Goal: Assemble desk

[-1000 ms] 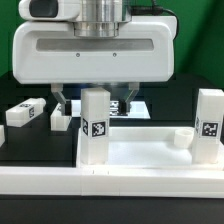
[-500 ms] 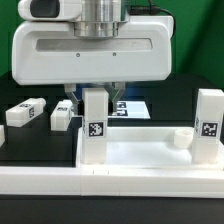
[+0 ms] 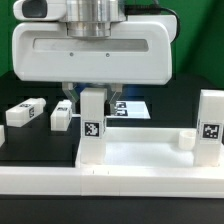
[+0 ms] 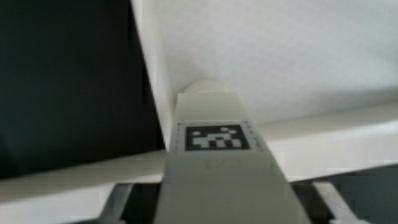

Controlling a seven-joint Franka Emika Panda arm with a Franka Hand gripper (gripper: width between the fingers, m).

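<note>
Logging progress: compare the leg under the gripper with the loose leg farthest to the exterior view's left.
The gripped leg stands upright on the tabletop; the loose leg lies flat on the black table. The gripper clasps the gripped leg; the loose leg is untouched. Both are white tagged blocks.

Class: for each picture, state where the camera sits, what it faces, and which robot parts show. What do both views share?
Exterior view: low, off the arm, facing the tabletop side-on; shows the gripper and the wrist above it.
Wrist view: on the wrist, looking down along the leg onto the tabletop; only fingertips show.
Shared: the gripped leg and tabletop.
</note>
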